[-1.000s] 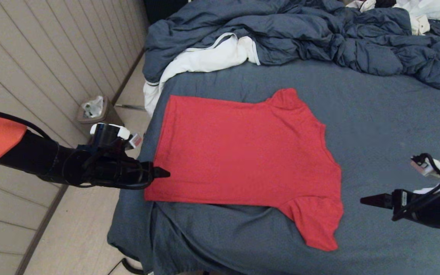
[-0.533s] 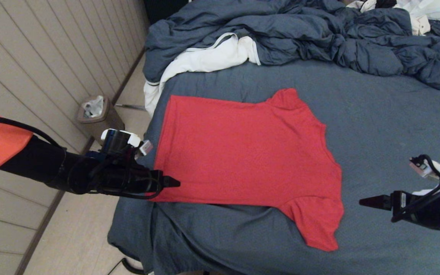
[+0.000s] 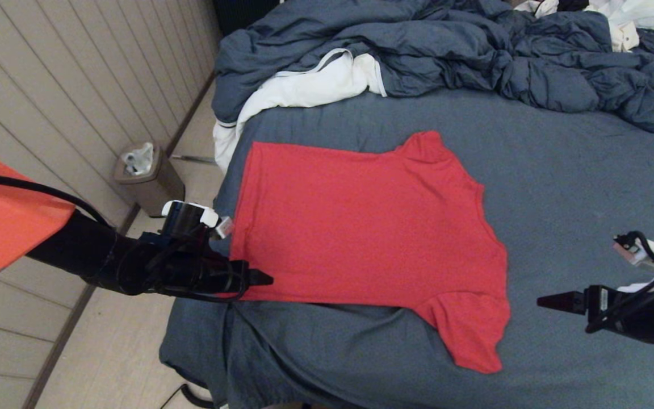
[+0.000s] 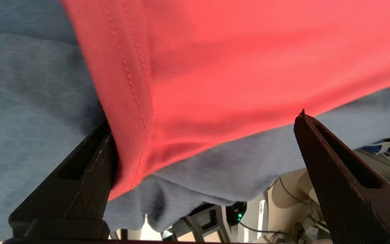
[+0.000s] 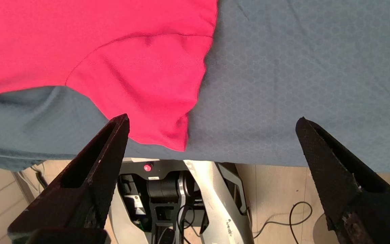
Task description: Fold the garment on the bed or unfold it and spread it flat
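The red T-shirt [image 3: 361, 227] lies spread flat on the slate-blue bed [image 3: 577, 170], hem toward the bed's left edge, collar toward the right, one sleeve [image 3: 474, 335] hanging toward the front edge. My left gripper [image 3: 264, 278] is open at the shirt's near hem corner [image 4: 127, 169]; one finger [image 4: 80, 176] touches the hem, and nothing is pinched. My right gripper [image 3: 548, 300] hovers open over bare sheet to the right of the near sleeve [image 5: 154, 101], apart from it.
A bulky slate-blue duvet [image 3: 446, 51] is heaped along the far side, with a white cloth with dark trim [image 3: 298, 91] draped over the bed's left edge. A small bin [image 3: 145, 176] stands on the floor by the wall. The robot base [image 5: 188, 200] sits below the bed's front edge.
My left gripper has moved forward and to the right, from off the shirt's hem edge to its near corner. The right gripper has barely shifted. The shirt lies unchanged.
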